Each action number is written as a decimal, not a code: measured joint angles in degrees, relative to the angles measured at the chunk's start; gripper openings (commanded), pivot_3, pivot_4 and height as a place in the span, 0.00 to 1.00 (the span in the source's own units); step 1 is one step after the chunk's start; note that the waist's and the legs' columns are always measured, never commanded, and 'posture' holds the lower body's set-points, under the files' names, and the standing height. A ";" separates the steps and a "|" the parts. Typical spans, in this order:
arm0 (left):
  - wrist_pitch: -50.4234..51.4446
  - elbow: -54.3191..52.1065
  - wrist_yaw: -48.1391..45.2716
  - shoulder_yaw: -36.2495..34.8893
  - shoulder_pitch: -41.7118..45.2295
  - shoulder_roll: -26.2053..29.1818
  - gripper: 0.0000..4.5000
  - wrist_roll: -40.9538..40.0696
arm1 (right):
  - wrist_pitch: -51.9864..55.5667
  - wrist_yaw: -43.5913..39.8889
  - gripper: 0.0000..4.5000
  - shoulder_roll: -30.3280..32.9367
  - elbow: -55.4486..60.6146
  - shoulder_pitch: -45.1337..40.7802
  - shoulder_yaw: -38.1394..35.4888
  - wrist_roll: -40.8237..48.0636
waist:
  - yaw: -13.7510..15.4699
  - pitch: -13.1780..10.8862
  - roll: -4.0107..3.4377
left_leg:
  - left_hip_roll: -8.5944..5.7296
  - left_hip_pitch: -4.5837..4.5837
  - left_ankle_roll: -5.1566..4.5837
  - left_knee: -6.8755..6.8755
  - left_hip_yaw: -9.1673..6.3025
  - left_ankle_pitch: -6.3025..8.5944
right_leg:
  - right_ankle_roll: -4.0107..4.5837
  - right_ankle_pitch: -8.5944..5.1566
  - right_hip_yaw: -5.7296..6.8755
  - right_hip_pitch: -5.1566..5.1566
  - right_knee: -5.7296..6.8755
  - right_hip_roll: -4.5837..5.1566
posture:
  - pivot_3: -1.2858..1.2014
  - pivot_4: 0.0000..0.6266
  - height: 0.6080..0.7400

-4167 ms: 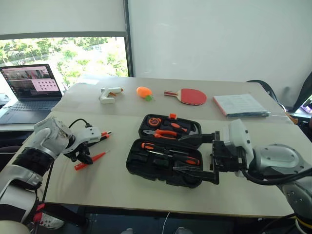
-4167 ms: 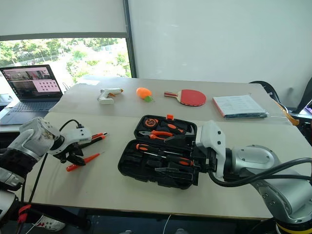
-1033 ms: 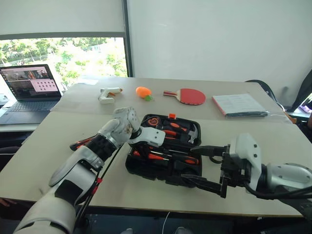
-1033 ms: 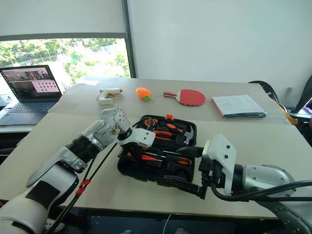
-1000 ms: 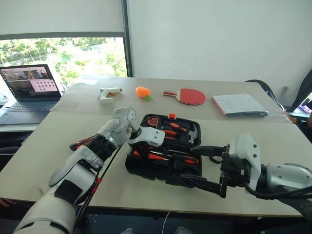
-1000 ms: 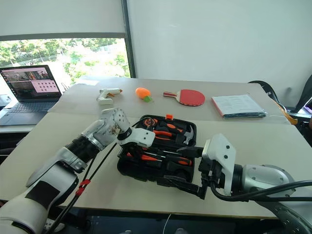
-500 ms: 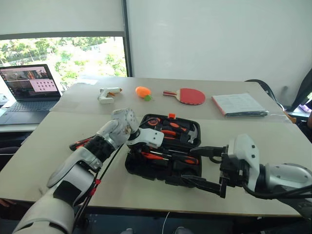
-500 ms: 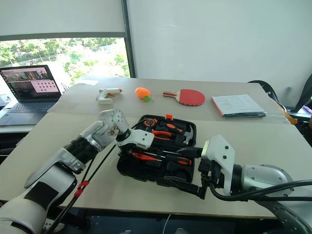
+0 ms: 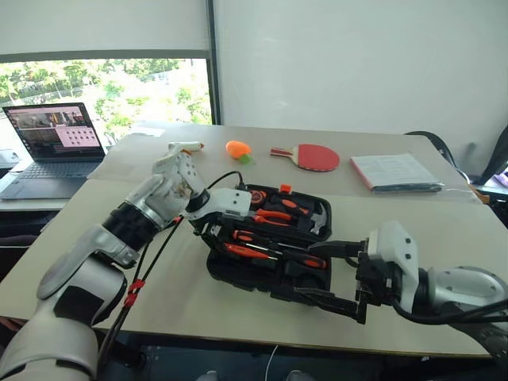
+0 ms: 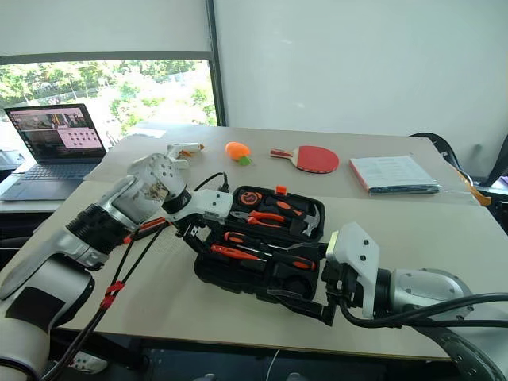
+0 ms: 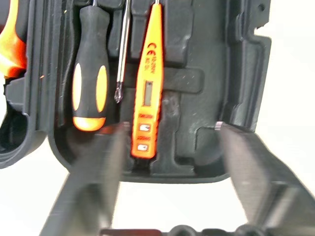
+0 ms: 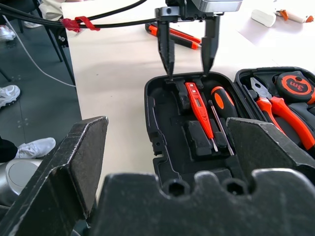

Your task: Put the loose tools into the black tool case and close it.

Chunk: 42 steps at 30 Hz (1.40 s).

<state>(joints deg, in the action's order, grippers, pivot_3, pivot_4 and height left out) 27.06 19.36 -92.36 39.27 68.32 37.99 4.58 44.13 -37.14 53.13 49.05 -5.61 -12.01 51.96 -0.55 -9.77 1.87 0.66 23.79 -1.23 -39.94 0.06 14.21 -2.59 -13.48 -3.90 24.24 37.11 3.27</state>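
Over the left end of the black tool case (image 10: pixel 238 279) the left gripper (image 11: pixel 170 129) is hanging with its fingers pointing steeply down, standing moderately apart and holding nothing. Directly beneath the gap between them the thin orange tester screwdriver (image 11: pixel 146 88) is lying in its moulded slot, and a black-and-orange screwdriver (image 11: pixel 90 83) is sitting in the slot just beside it, both with their long axes running along the case from left to right. Outward from there, a loose orange-and-black tool (image 10: pixel 149 227) is lying on the table (image 9: pixel 238 317) to the left of the case, close under the left forearm and apart from the case wall; its long axis is running mostly left to right, slanting a little toward the far side. That offset is what the coming move is turning on: the tool is lying to the left of the left gripper and slightly farther, so the left arm is much the closer one to fetch it. At the near right corner of the case the right gripper (image 9: pixel 337 274) is hovering with its fingers spread wide and empty, well apart from the loose tool. The case lid is standing open on the far side.
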 measured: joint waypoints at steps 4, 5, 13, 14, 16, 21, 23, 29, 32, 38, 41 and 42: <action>-1.74 2.32 0.26 -0.10 -0.03 -2.06 0.10 0.81 | 0.00 -0.10 1.00 -0.18 -0.10 0.02 0.21 -0.19 | -0.15 0.00 0.00 | 0.00 0.00 0.00 0.01 0.03 0.00 | 0.01 0.00 0.00 0.02 0.00 -0.02 | 0.52 0.24 1.00; -2.61 3.80 1.01 -0.17 -0.02 -3.26 0.02 1.27 | 0.00 -0.10 1.00 -0.20 -0.11 0.01 0.21 -0.20 | -0.14 0.00 0.00 | 0.00 -0.01 0.00 0.01 0.03 0.00 | 0.00 0.00 0.00 0.00 0.00 -0.01 | 0.52 0.24 1.00; -4.81 7.42 1.88 -0.11 -0.09 -6.41 0.01 3.86 | 0.00 0.05 1.00 -0.26 -0.08 0.18 0.23 -0.15 | -0.29 -0.01 0.01 | 0.01 0.03 0.00 0.03 0.04 0.00 | 0.01 0.00 0.00 0.04 0.00 -0.03 | 0.52 0.24 1.00; -4.98 7.61 1.92 -0.11 -0.09 -6.53 0.01 4.38 | 0.00 0.08 1.00 -0.26 -0.08 0.26 0.22 -0.15 | -0.26 -0.01 0.01 | 0.01 0.02 0.00 0.02 0.04 0.00 | 0.01 0.00 0.00 0.03 0.00 -0.03 | 0.52 0.24 1.00; -5.29 8.11 2.22 -0.11 -0.10 -6.94 0.01 4.92 | 0.00 0.13 1.00 -0.27 -0.08 0.33 0.22 -0.12 | -0.23 -0.01 0.01 | 0.00 0.03 0.00 0.01 0.04 0.00 | 0.01 0.00 0.00 0.03 0.00 -0.02 | 0.52 0.24 1.00; -6.21 9.10 2.88 -0.12 -0.25 -7.44 0.01 6.62 | 0.00 0.24 1.00 -0.29 -0.06 0.47 0.22 -0.06 | -0.22 -0.01 0.01 | 0.00 0.03 0.00 0.02 0.03 0.00 | 0.01 0.00 0.00 0.03 0.00 -0.02 | 0.52 0.24 1.00; -6.52 9.10 2.85 -0.14 -0.51 -7.60 0.01 6.80 | 0.00 0.27 1.00 -0.35 -0.06 0.70 0.22 -0.05 | -0.22 -0.01 0.01 | 0.00 0.03 0.00 0.02 0.03 0.00 | 0.01 0.00 0.00 0.03 0.00 -0.02 | 0.52 0.24 1.00; -7.21 8.86 2.85 -0.21 -1.28 -8.13 0.01 7.53 | 0.00 0.50 1.00 -0.46 -0.03 0.98 0.22 0.00 | -0.22 0.00 0.01 | 0.00 0.02 0.00 0.02 0.03 0.00 | 0.01 0.00 0.00 0.02 0.00 -0.02 | 0.52 0.24 1.00; -7.76 8.55 2.99 -0.28 -1.51 -8.17 0.01 8.19 | 0.00 0.73 1.00 -0.46 -0.03 0.98 0.22 0.02 | -0.24 0.00 0.01 | 0.00 0.01 0.00 0.02 0.03 0.00 | 0.01 0.00 0.00 0.02 0.00 -0.02 | 0.52 0.24 1.00; -8.92 9.07 3.55 -0.82 -1.68 -8.90 0.01 9.09 | 0.00 1.05 1.00 -0.46 0.07 1.14 0.22 0.54 | -0.21 0.00 0.01 | 0.00 -0.01 0.00 0.01 0.03 0.00 | 0.01 0.00 0.00 -0.03 0.00 -0.01 | 0.52 0.24 1.00; -9.68 10.60 3.73 -1.31 -1.68 -9.60 0.01 9.30 | 0.00 1.09 1.00 -0.46 0.17 1.16 0.21 0.68 | -0.14 0.00 0.01 | -0.01 -0.04 0.00 0.00 0.04 0.00 | 0.00 0.00 0.00 -0.06 0.00 -0.01 | 0.52 0.24 1.00; -9.78 11.20 3.74 -1.58 -1.67 -9.84 0.01 9.31 | 0.00 1.10 1.00 -0.46 0.17 1.16 0.21 0.70 | -0.12 0.01 0.00 | -0.02 -0.06 0.00 0.00 0.04 0.00 | 0.00 0.00 0.00 -0.09 0.01 0.00 | 0.52 0.24 1.00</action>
<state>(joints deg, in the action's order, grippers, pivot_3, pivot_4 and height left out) 17.28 30.55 -88.62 37.69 66.65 28.14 13.89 44.14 -36.04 52.67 49.23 -4.45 -11.80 52.66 -0.67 -9.76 1.87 0.64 23.73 -1.23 -39.94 0.10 14.21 -2.58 -13.48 -3.90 24.15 37.12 3.27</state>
